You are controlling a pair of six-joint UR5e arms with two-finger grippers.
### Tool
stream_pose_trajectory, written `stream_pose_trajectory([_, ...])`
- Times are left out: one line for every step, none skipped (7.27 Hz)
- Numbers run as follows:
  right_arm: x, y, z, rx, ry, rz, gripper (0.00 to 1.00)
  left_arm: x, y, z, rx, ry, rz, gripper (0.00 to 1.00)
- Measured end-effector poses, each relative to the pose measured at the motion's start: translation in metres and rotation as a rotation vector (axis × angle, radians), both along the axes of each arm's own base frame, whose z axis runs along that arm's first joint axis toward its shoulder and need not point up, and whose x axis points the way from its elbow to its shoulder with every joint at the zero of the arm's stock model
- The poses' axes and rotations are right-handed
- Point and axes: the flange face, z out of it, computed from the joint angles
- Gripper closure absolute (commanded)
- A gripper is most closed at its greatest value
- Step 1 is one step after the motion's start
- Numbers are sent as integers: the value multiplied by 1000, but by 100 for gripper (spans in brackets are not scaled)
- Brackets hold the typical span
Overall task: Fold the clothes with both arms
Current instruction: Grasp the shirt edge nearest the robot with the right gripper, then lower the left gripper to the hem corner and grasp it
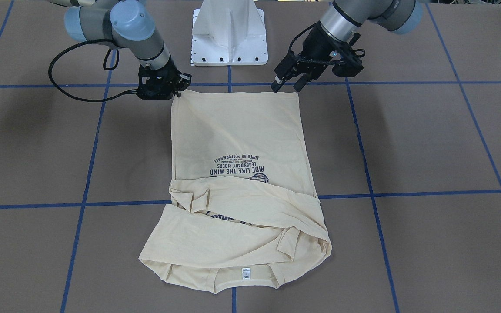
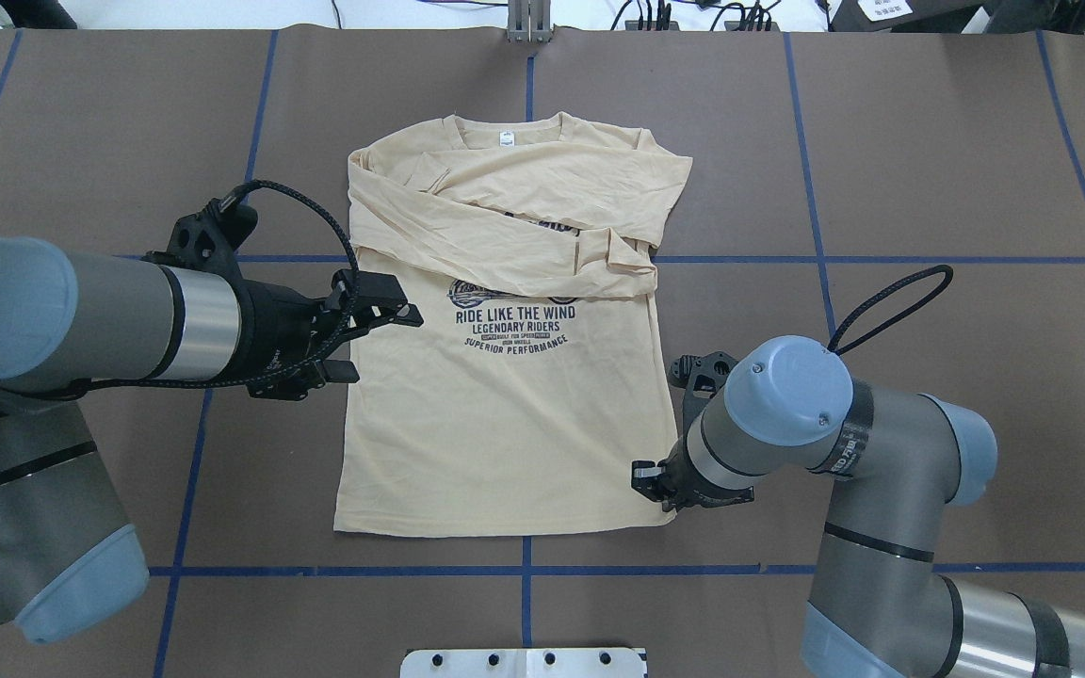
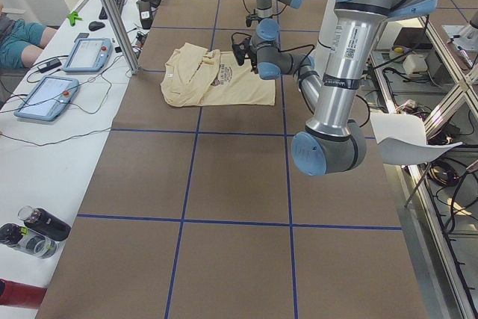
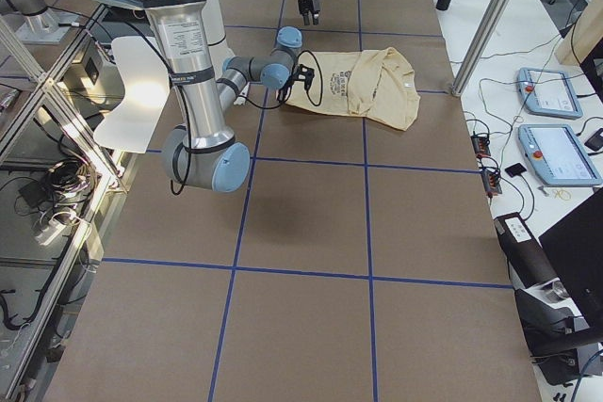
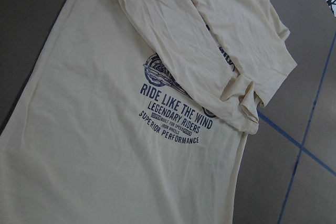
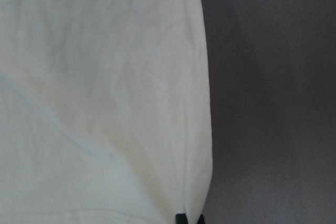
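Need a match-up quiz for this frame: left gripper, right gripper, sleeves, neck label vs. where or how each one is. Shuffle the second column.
1. left gripper
2. right gripper
3. sleeves
4. neck label

A. at the T-shirt hem corner on the robot's right side
B. folded across the chest, partly over the print
C. jaws open, on the robot's left side of the shirt
D. at the collar, the end far from the robot

Pairs: 1-C, 2-A, 3-B, 4-D

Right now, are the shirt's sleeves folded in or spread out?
Folded in: both sleeves lie crossed over the chest of the shirt.
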Motion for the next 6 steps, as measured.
stream_pose_trajectory([1,-1,-3,4,-7,3,100,19,24,20,-14,-61,13,0])
stream_pose_trajectory([2,-1,-5,7,-13,4,100,36,44,32,-34,-148,33,0])
stream_pose_trajectory([4,0,-8,9,-20,4,100,48,60,38,-54,-231,55,0])
stream_pose_trajectory([5,0,-10,11,-25,4,100,57,72,43,-61,-287,70,0])
stream_pose_trajectory([6,0,-11,12,-28,4,100,66,83,48,-58,-319,80,1])
stream_pose_trajectory([7,1,-13,14,-30,5,100,75,91,53,-56,-341,89,4])
